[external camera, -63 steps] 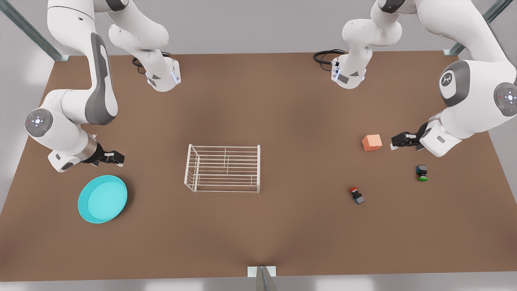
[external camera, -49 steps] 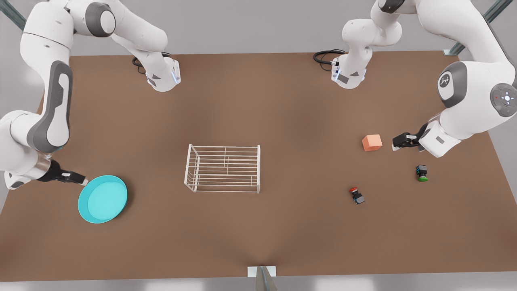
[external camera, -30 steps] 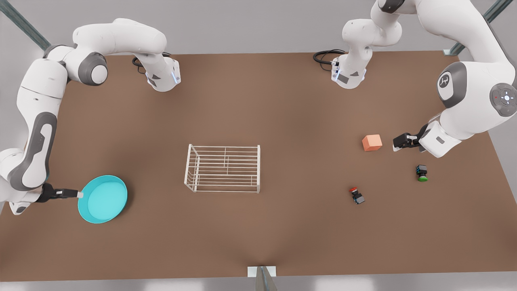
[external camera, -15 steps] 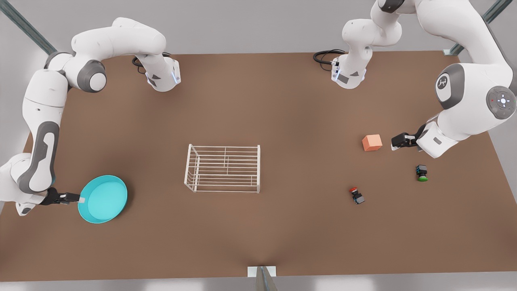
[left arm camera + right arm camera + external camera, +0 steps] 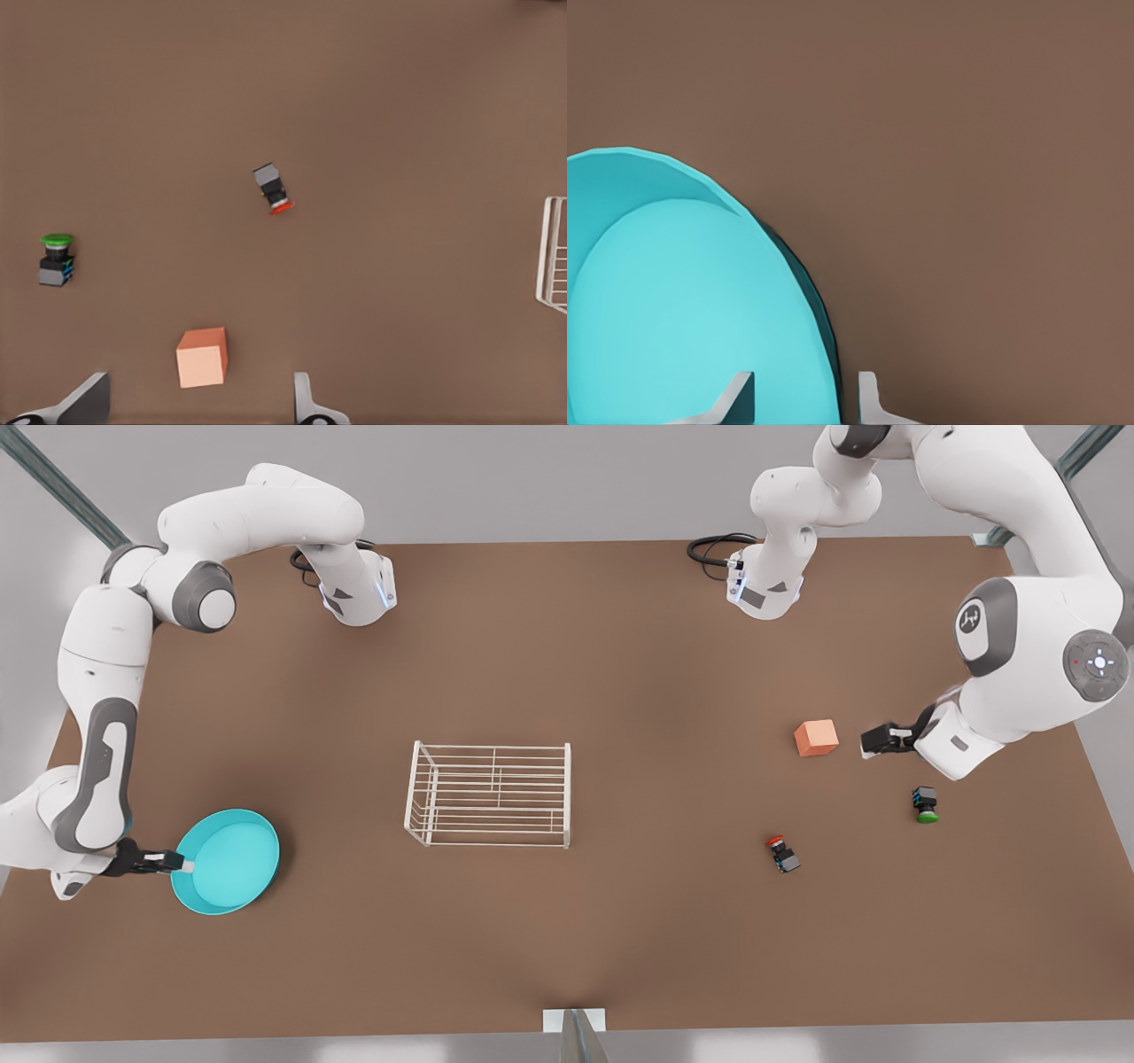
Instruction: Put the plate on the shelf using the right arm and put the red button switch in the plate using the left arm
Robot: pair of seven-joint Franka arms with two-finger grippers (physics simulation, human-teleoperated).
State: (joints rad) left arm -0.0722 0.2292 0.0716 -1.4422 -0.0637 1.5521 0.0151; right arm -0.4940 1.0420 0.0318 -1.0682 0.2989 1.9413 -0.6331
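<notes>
We were looking at a simulated robot test bench, not a lived-in room: a plain brown tabletop point(image 5: 620, 646) bore two white arm bases point(image 5: 359, 593) with black cables point(image 5: 713, 549), grey metal frame struts point(image 5: 53, 487) crossed the corners, bare grey surrounded it, and only a few scattered props lay there.

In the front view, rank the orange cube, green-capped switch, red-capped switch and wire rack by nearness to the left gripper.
1. Orange cube, just beside the left gripper.
2. Green-capped switch, toward the near edge.
3. Red-capped switch, farther along.
4. Wire rack, table centre.
</notes>
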